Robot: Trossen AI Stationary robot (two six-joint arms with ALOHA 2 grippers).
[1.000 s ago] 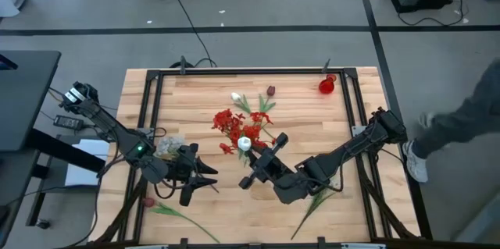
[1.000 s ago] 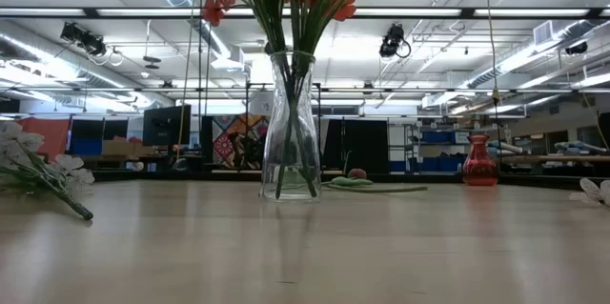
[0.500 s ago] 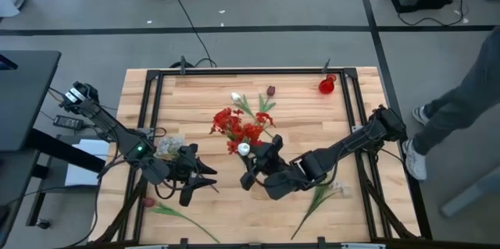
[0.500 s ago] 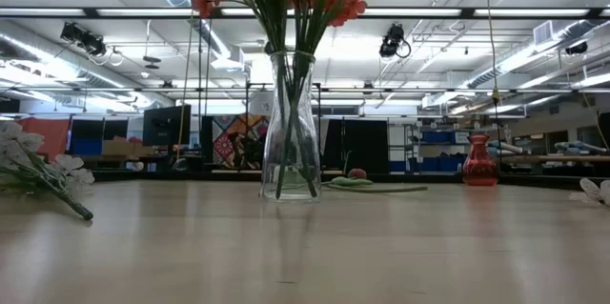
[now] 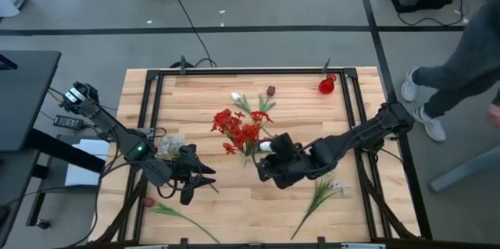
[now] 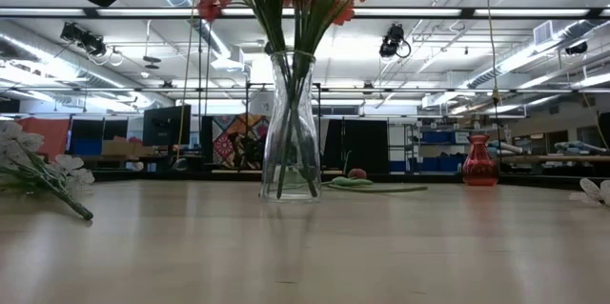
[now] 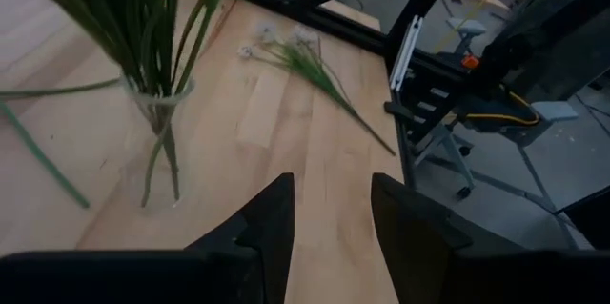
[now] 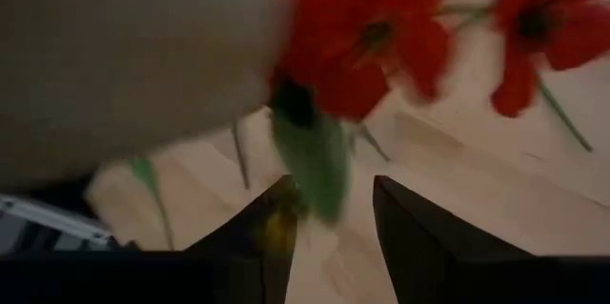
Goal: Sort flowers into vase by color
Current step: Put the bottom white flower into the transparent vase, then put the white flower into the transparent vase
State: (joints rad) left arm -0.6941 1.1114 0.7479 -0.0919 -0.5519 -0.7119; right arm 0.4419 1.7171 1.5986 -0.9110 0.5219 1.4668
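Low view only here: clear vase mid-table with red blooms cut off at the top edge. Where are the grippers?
Observer: The right gripper is beside the red flowers, fingers open, holding nothing.
Operator: And the left?
Observer: The left gripper waits near the table's front-left, open and empty.
Operator: What's left to sort that I can't see?
Observer: A dark tulip bud and a white bud lie behind the clear vase toward the far edge, and a pale spray lies front-right.
Operator: The red vase?
Observer: The red vase is at the far right corner, and no flowers show in it.
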